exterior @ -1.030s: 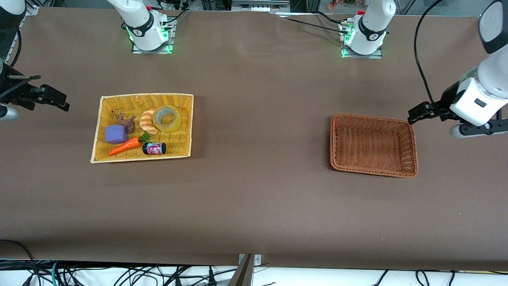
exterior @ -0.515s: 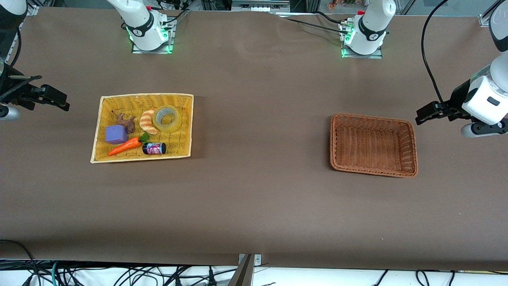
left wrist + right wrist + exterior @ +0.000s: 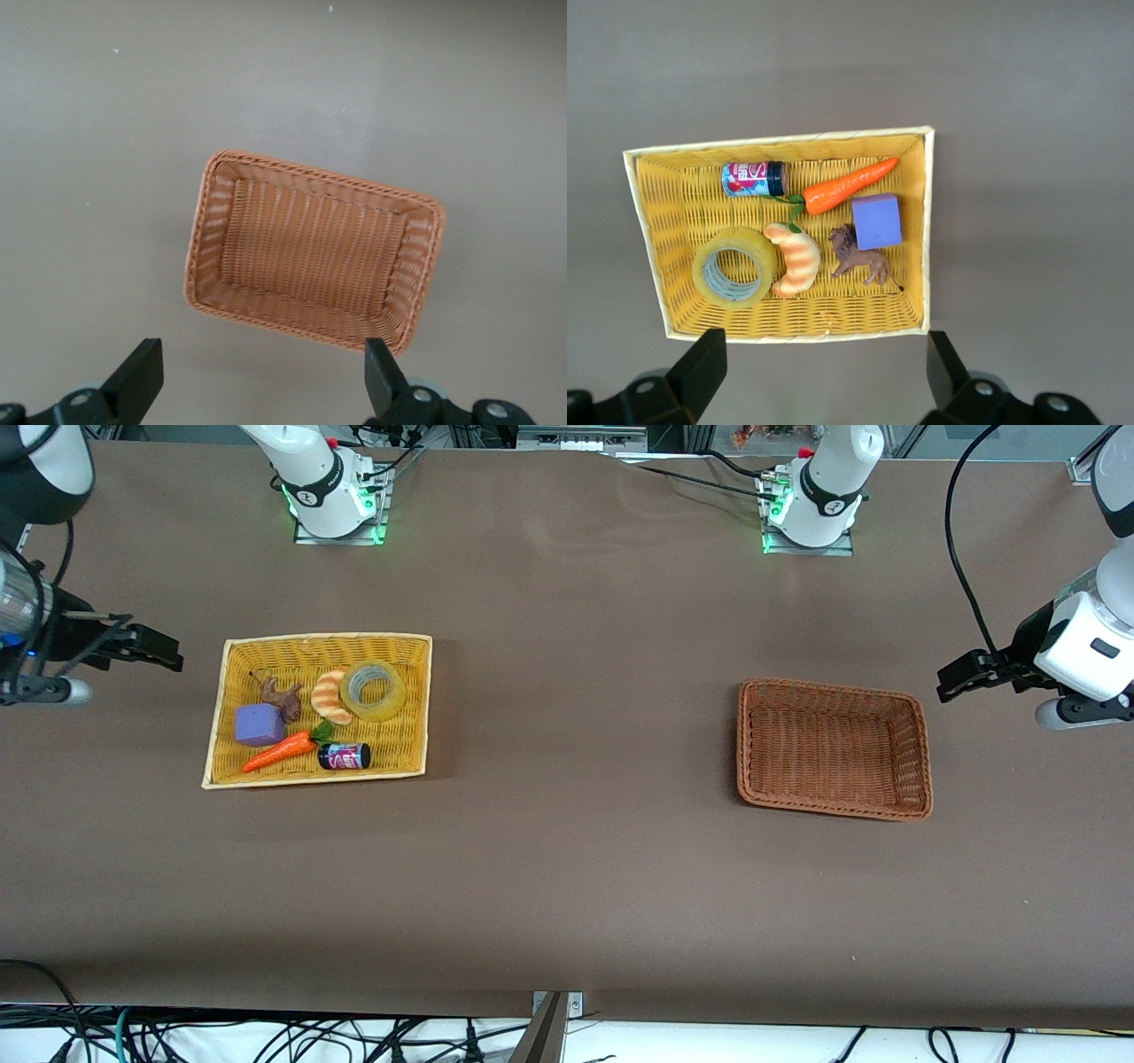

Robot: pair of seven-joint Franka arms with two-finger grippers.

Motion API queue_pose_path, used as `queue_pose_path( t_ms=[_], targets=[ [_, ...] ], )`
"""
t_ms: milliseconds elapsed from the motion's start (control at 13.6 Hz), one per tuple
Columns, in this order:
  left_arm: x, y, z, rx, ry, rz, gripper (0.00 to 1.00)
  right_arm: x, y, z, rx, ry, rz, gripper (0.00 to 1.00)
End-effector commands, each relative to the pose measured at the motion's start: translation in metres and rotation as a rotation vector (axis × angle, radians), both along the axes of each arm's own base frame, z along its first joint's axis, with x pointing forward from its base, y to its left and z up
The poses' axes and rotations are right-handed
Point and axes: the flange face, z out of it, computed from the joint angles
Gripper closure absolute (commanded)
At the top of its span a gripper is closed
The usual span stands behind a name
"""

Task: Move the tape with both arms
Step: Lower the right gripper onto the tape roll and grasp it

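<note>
From the front, your yellowish translucent tape roll lies in the yellow wicker tray, touching the striped toy croissant. Bare brown table separates it from the brown wicker basket. Left wrist: left gripper gapes wide. Right wrist: right gripper likewise.

A robotics lab is showing itself here. Two white jointed robot arms are standing bolted on metal base plates glowing with green lights, along the edge of a long table covered in plain brown cloth. Below the table's edge nearest the front camera, loose black cables are lying tangled on a white floor, and metal framing is running just above the arm bases.
</note>
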Motion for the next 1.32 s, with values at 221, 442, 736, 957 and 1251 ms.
queue_pose_path(
  t_ms=[221,442,736,957,1251],
  targets=[
    [-0.012,-0.002,0.011,0.018,0.022,-0.008,0.00,-0.046,0.092,-0.102,-0.049,-0.004,-0.079,0.00],
    [-0.012,-0.007,0.010,-0.022,0.026,-0.008,0.00,-0.072,0.124,-0.143,-0.058,-0.018,-0.091,0.00],
    [-0.012,-0.011,0.014,-0.035,0.017,-0.012,0.00,-0.101,0.164,-0.188,-0.050,-0.066,-0.134,0.00],
    [-0.013,-0.014,0.017,-0.036,0.010,-0.017,0.00,-0.112,0.175,-0.220,-0.030,-0.076,-0.146,0.00],
    [-0.009,-0.017,0.013,-0.022,0.006,-0.026,0.00,-0.130,0.171,-0.272,0.017,-0.102,-0.145,0.00]
  ],
)
